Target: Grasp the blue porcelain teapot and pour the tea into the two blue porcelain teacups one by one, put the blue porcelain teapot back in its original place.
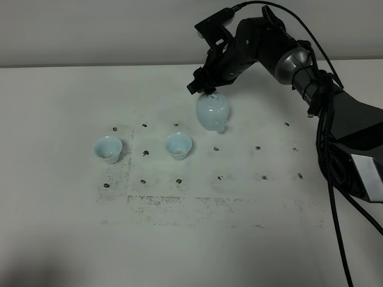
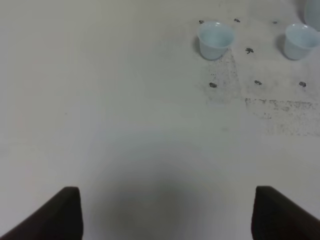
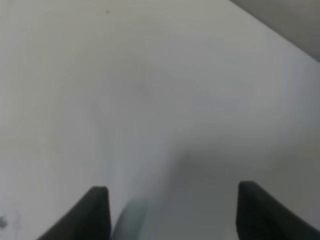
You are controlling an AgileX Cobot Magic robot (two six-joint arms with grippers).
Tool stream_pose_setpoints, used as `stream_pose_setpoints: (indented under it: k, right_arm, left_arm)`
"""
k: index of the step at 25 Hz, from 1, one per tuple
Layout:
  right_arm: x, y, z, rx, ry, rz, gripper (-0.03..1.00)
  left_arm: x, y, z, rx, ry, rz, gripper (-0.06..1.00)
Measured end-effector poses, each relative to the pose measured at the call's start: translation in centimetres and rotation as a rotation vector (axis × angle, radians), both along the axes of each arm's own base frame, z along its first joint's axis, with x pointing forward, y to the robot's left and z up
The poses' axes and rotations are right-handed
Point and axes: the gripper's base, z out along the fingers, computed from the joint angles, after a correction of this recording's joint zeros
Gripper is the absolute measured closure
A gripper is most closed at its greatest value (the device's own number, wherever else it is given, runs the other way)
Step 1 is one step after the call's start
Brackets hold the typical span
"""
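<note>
In the high view the right arm [image 1: 353, 149] is closest to the camera, coming in from the desk's right edge and reaching toward the far edge. Its right gripper [image 1: 203, 89] sits over the top of the teapot [image 1: 212, 113]. The teapot is in the far half of the desk [image 1: 191, 251], a little right of the middle. The two cups [image 1: 178, 145] are upright and nearer the front edge than the pot. One is just left of the pot, and the left cup [image 1: 108, 148] is farther toward the left edge.

In the left wrist view the left gripper [image 2: 165, 215] is nearest, with its jaws spread wide over bare desk and nothing between them. Both cups stand well ahead of it.

In the right wrist view the two dark fingers [image 3: 97, 212] stand far apart. A blurred pale blue shape, probably part of the teapot, shows close to one finger. The jaws are not pinching it, so this gripper is open.

The pot is glazed porcelain, so it should be rigid, slippery and easily chipped, and heavier if it is full. The loop handle looks like the safest place to take hold, with the jaws closing across it rather than on the round body or the loose lid. The handle's position under the gripper is not clear.
</note>
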Motion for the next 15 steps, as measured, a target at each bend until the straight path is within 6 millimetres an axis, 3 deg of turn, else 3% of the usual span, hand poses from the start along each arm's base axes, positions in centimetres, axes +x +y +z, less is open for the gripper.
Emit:
stream_pose_setpoints:
  k: [15]
  right_arm:
    - [0.31,-0.62,-0.03,-0.054,-0.024,-0.049,0.45]
  left_arm:
    - [0.00,0.00,0.00,-0.001,0.000,0.001,0.28]
